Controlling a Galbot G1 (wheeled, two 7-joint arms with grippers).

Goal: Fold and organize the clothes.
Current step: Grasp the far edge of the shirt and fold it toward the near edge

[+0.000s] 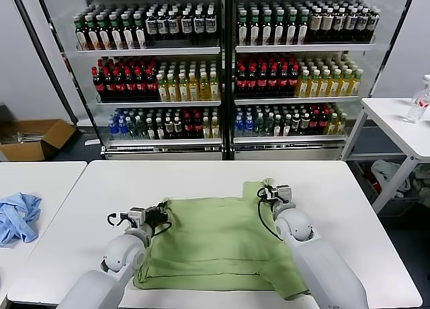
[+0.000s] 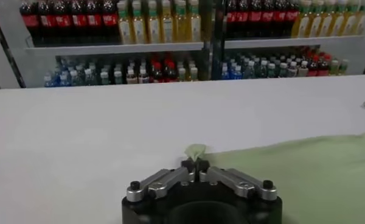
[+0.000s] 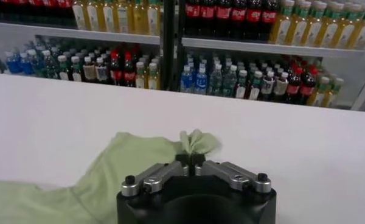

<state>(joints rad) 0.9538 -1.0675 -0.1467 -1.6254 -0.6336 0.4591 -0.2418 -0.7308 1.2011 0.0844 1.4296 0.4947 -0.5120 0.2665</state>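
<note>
Two tools are clamped on the green shirt (image 1: 215,245), which is spread flat on the white worktop (image 1: 201,178). A pinch of cloth at the shirt's left edge is held by the left tool (image 2: 195,165), and a raised fold at its far right corner by the right tool (image 3: 191,159). A blue garment (image 1: 17,217) is seen on a neighbouring table (image 1: 47,178), with drink shelves (image 1: 222,50) behind.

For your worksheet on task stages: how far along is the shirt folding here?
Early. The green shirt lies spread on the white table, partly folded at most. In hand: left gripper and right gripper each pinch an edge, jaws closed. The folding and tidying remain.
</note>
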